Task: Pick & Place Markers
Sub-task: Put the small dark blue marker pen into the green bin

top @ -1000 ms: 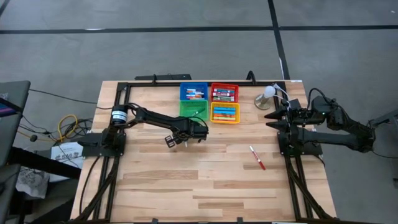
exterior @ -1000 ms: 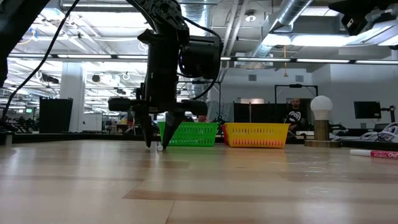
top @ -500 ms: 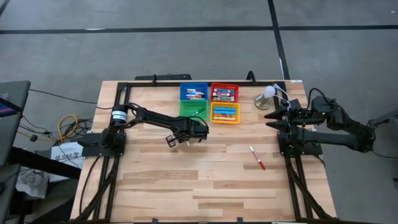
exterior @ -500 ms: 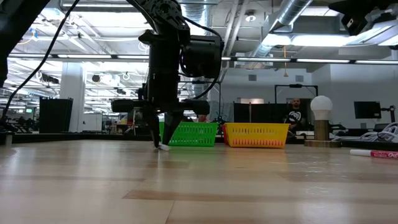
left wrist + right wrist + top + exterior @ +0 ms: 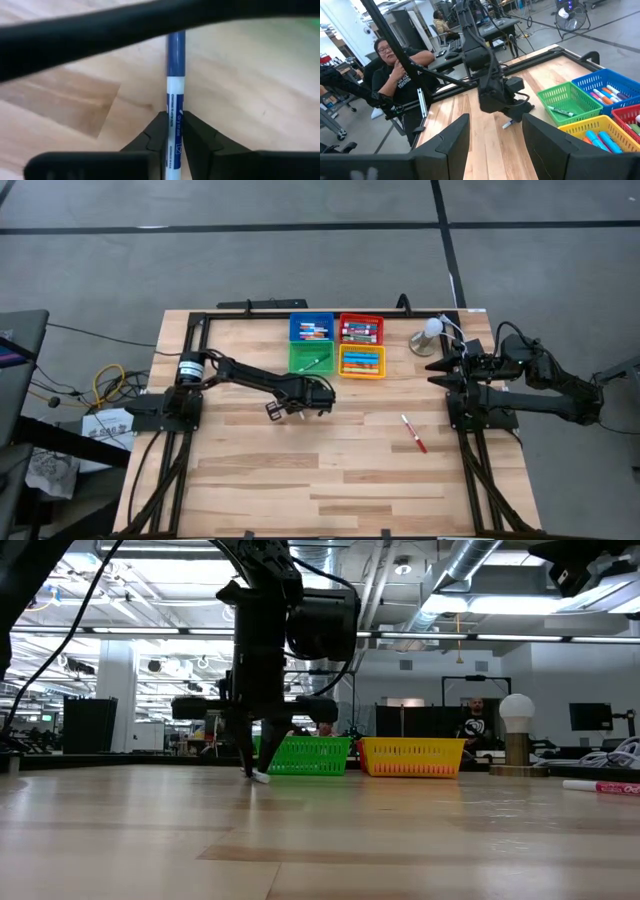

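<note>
A blue-capped marker (image 5: 173,117) with a white barrel lies on the wooden table (image 5: 300,480) just left of centre in the high view, and the left gripper (image 5: 289,408) has its two fingers (image 5: 156,135) closed on the barrel. The left wrist view shows the pads pinching the white part from either side, with the blue cap running away toward the top of that picture; a grip across the barrel like this keeps the thin stick from rolling out when it is raised. In the low view the fingers reach down to the tabletop in front of the green bin (image 5: 306,754), so the marker appears to rest on the wood, gripped but not yet lifted.

The four bins sit in a block at upper centre of the high view: the blue bin (image 5: 311,327) and the red bin (image 5: 361,328) behind, the green bin and the yellow bin (image 5: 361,361) in front, each holding markers, probably sorted by cap colour. If so, this one belongs in the blue bin, beyond the green one.

A red marker (image 5: 413,433) lies alone at right of centre. The right gripper (image 5: 437,373) waits at the table's right edge, fingers apart and holding nothing.
</note>
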Motion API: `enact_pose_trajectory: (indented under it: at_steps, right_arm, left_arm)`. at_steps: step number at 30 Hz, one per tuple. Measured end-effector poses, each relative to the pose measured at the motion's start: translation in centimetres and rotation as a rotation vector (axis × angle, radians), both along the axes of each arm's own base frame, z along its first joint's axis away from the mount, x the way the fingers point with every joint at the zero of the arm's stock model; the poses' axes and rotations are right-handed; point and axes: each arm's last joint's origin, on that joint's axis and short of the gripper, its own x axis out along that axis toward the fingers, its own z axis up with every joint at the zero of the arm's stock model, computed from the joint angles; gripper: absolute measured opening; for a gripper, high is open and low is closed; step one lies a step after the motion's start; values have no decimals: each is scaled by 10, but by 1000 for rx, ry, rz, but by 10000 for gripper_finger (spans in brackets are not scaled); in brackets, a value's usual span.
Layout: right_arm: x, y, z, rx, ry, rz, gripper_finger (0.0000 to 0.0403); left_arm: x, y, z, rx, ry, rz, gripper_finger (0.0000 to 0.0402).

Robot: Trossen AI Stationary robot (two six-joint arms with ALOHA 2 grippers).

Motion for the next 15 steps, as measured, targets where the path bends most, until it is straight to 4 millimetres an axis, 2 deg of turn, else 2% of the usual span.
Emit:
enact_pose_trajectory:
  at_steps: [8, 15]
  right_arm:
    - [0, 0, 0, 1, 4, 0, 170]
    - [-1, 0, -6, 12, 61, 0, 170]
  left_arm:
    - [-5, -20, 16, -11, -29, -56, 45]
    - [-12, -42, 40, -13, -90, -118, 44]
